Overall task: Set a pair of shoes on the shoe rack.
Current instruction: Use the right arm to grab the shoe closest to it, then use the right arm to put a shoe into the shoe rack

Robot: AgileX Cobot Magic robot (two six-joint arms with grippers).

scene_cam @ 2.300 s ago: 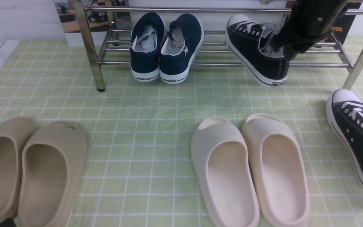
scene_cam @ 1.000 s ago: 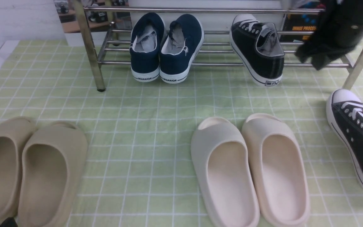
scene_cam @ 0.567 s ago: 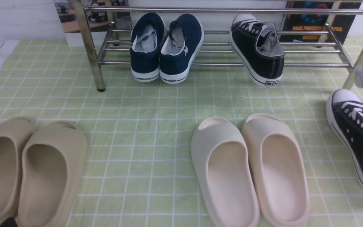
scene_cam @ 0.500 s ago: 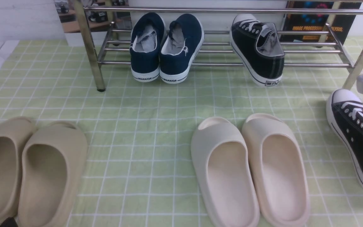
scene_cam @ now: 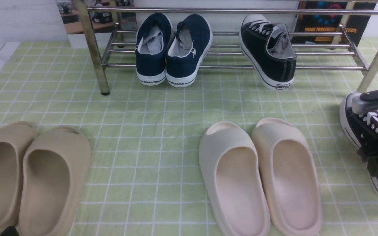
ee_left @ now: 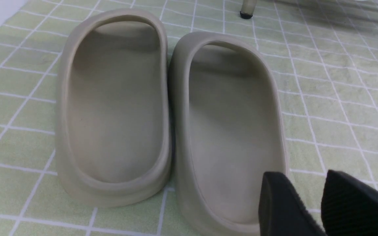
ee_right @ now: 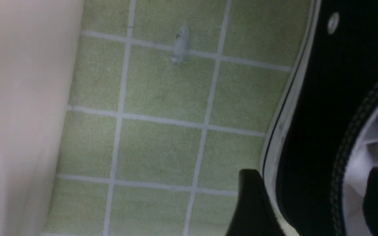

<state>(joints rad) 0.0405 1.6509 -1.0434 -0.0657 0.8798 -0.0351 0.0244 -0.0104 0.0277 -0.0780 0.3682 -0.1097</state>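
One black sneaker [scene_cam: 269,49] stands on the lower bars of the chrome shoe rack [scene_cam: 225,67], right of centre, with its heel hanging over the front bar. The second black sneaker [scene_cam: 356,126] lies on the green cloth at the far right, toe toward the rack. My right gripper [scene_cam: 377,154] is open and low over this sneaker. In the right wrist view the gripper [ee_right: 317,200] straddles the sneaker's [ee_right: 323,98] side wall, one finger outside by the white sole, the other inside the opening. My left gripper [ee_left: 307,203] is empty, its jaws slightly apart, just above the near end of a beige slide.
A pair of navy slip-ons [scene_cam: 172,49] sits on the rack's left part. Cream slides [scene_cam: 261,173] lie just left of the second sneaker, one showing in the right wrist view [ee_right: 18,98]. Beige slides [scene_cam: 28,177] lie at front left. The rack's right leg [scene_cam: 377,55] stands beyond the sneaker.
My right arm let go of the sneaker on the rack, drew back to the right, and came down over the second sneaker. The sneaker on the rack settled.
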